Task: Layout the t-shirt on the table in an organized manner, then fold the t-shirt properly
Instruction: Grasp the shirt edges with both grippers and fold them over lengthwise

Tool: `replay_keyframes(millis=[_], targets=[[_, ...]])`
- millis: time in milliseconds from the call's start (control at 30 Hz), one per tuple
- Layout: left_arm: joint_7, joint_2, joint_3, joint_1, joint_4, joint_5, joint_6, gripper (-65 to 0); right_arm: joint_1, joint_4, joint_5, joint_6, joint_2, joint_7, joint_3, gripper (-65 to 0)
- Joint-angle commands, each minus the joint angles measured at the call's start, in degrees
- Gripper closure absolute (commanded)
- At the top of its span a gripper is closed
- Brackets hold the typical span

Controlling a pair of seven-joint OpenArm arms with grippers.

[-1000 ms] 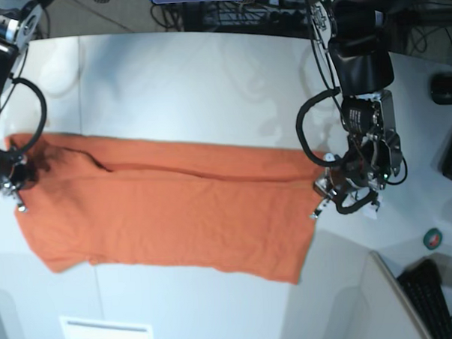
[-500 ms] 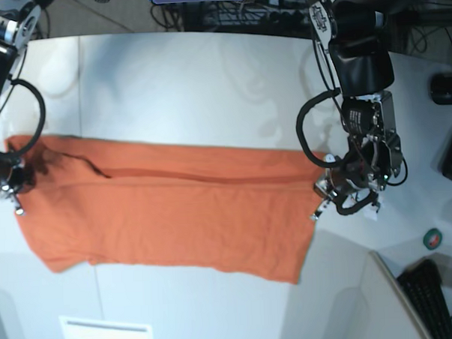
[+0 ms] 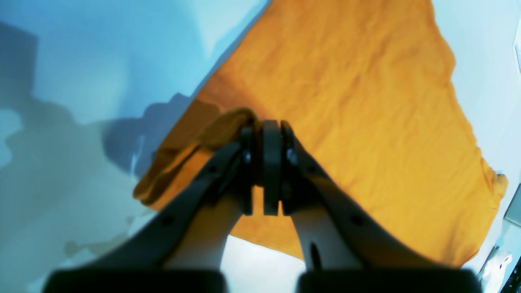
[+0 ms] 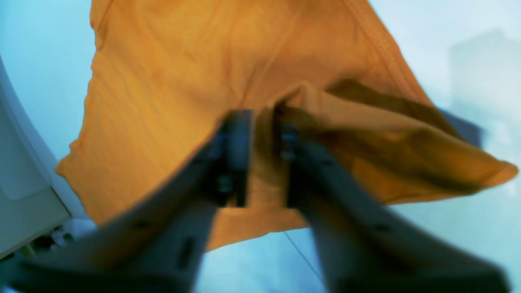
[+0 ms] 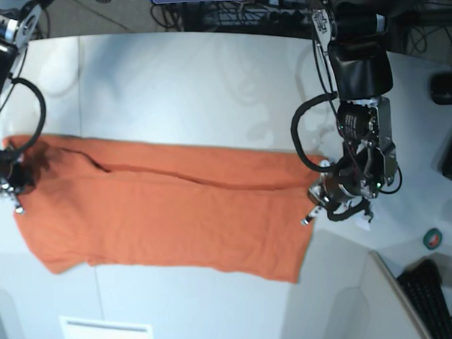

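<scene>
The orange t-shirt (image 5: 175, 209) lies stretched in a long band across the white table (image 5: 192, 73), from left to right. My left gripper (image 5: 315, 204) is at the shirt's right end. In the left wrist view it (image 3: 270, 134) is shut, with a bunched fold of the t-shirt (image 3: 346, 81) pinched at its tip. My right gripper (image 5: 14, 194) is at the shirt's left end. In the right wrist view it (image 4: 262, 122) is slightly open around a raised fold of the t-shirt (image 4: 183, 61). No white tag shows.
A keyboard (image 5: 430, 296), a tape roll (image 5: 434, 239) and a black object (image 5: 446, 88) lie on the side surface at the right. A white label (image 5: 105, 332) is near the table's front edge. Cables hang behind the table.
My left gripper has shifted slightly left with the shirt's right end. My right gripper has moved slightly towards the far side with the left end. The left stays shut; the right has opened slightly.
</scene>
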Motion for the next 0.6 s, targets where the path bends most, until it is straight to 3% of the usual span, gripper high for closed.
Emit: replay_keyframes(millis=[0,100,200,267,400,567], targets=[[-0.6,-0.34,0.04,-1.44,1.12,-0.38,0.04,-5.3,0.79,1.1,0.66,0.15,1.26,0.74,0.42,-21.0],[-0.68,-0.34,0.04,-1.44,1.21,-0.38,0.04,-28.5,0.35,2.07,0.66,0.15,1.35,0.83,0.42,-32.3],[-0.77,-0.43,-0.05,-1.17,3.76,-0.38,0.04,-48.4,-0.97,4.36,0.83,0.24,1.26,0.83,0.6,-34.4],[-0.77,-0.69,-0.05,-0.64,7.19,-0.38,0.04,-55.9,-2.56,7.78,0.92,0.41,0.91,0.83,2.88,-34.4],[-0.77,0.01,-2.86,4.01,16.95,-0.64,-0.22,-59.6,-6.86,17.1,0.92,0.59,-2.87,0.39,9.48,-34.7],[-0.77,1.68,-7.17,11.22,22.22,-0.64,-0.31,-59.6,-14.42,26.16,1.01,0.59,-6.56,0.3,11.32,-34.7]])
